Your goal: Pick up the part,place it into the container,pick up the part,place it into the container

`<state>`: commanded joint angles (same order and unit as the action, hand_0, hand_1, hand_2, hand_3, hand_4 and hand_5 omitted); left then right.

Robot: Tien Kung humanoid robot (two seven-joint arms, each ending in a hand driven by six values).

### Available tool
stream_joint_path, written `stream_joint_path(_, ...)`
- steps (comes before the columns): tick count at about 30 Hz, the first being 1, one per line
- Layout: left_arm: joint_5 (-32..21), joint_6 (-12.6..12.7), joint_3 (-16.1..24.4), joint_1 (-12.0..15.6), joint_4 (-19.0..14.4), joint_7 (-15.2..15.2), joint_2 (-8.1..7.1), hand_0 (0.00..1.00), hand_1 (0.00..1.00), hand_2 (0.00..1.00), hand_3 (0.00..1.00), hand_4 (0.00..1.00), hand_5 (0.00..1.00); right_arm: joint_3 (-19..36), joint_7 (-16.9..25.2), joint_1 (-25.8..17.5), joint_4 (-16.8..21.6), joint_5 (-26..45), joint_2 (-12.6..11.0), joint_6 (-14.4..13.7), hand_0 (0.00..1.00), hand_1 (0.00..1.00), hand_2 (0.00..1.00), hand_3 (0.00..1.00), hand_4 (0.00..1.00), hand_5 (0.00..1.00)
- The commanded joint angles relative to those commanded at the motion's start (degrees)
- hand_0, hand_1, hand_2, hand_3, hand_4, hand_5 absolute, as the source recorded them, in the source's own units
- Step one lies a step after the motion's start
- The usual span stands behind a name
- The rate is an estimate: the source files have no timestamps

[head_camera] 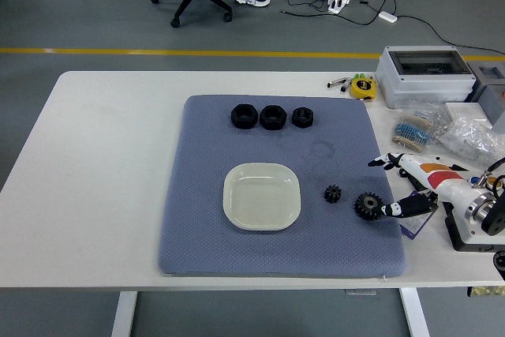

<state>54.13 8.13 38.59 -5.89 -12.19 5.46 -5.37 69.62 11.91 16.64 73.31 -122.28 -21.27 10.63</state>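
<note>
- A blue-grey mat [237,250], soft-looking with a fine dimpled weave and rounded corners, is lying on the white table [87,195] and serving here as the landmark.
- A cream square dish [261,196] with rounded corners and a smooth glossy rim is sitting a little below the mat's middle, holding nothing.
- Two black toothed parts are resting on the mat to the right of the dish: a small gear [332,193] nearer the dish, and a larger gear [367,205] with a round bore close to the mat's right edge.
- Three black chunky nuts [272,117], faceted like hexagons with round holes, are standing in a row along the mat's far side.
- The right hand [418,187], white-shelled with an orange patch and black-tipped fingers, is reaching in over the mat's right edge.
- Its fingers are spread apart and gripping nothing; one black fingertip [394,210] is sitting just beside the larger gear, while another is pointing out above it.
- Off the mat's far right corner, a yellow tape measure [363,87], a grey plastic box [424,73] with a clear lid and crinkled clear bags [442,132] of small items are lying on the table.
</note>
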Motion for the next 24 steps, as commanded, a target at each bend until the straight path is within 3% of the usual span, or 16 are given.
stream_joint_path(5, -0.1, 1.1, -0.8, -0.2, -0.1, 0.4, 0.1, 0.739, 0.741, 0.781, 0.578, 0.638, 0.555, -2.0, 0.0, 1.7, -0.7, -0.8, -0.7, 0.2, 0.751, 0.728, 0.768, 0.782, 0.998, 0.28)
stream_joint_path(6, -0.2, 1.2, -1.0, -0.3, -0.1, 0.5, 0.11, 0.725, 0.714, 0.744, 0.568, 0.674, 0.596, -2.4, 0.0, 2.1, -0.8, -0.9, -0.8, 0.3, 0.738, 0.721, 0.757, 0.776, 0.998, 0.274)
stream_joint_path(23, 1.1, 1.5, -0.8, -1.1, -0.3, 1.3, 0.19, 0.713, 0.699, 0.717, 0.567, 0.674, 0.598, -9.2, 0.1, 6.1, -3.4, 1.3, -2.5, 2.0, 0.725, 0.704, 0.736, 0.759, 0.998, 0.275)
stream_joint_path(24, 1.2, 1.5, -0.8, -1.1, -0.3, 1.4, 0.18, 0.711, 0.699, 0.715, 0.567, 0.673, 0.6, -9.5, 0.1, 6.3, -3.7, 1.5, -2.5, 2.0, 0.703, 0.683, 0.716, 0.715, 0.986, 0.279)
